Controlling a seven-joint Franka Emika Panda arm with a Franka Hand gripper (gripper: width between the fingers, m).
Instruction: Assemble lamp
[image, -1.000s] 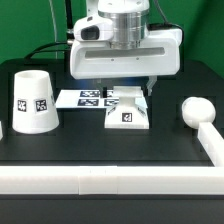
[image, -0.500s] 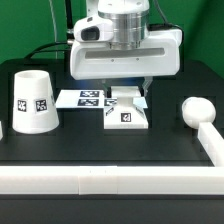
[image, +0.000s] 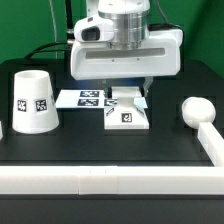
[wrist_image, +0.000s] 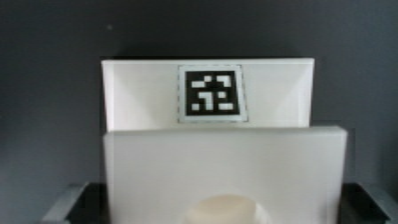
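Black tabletop (image: 100, 150), green backdrop, white rail (image: 100, 182) along the frame's lower edge. Base (image: 127, 113) sat centre frame, its back edge just under the arm, tag facing the camera. In the wrist view the base (wrist_image: 214, 95) filled much of the picture, tag square-on, so the tool was low and centred over it.

Gripper (image: 126, 92) straddled the base's rear part, one finger on each side. Spread was wide, about the base's width. Couldn't tell whether the fingers were actually pressing or just alongside.

Change: versus a second ago the base had nudged slightly toward the exterior view's left; nothing moved in the last half second. My read: contact was made and things settled, so a grasp was probably being set, not confirmed.

Marker board (image: 80, 98) lay just beside the base. Shade (image: 33, 100) stood mouth-down at the exterior view's left, bulb (image: 194, 110) at the right edge, both well apart from the base. No parts joined yet; task looked early.
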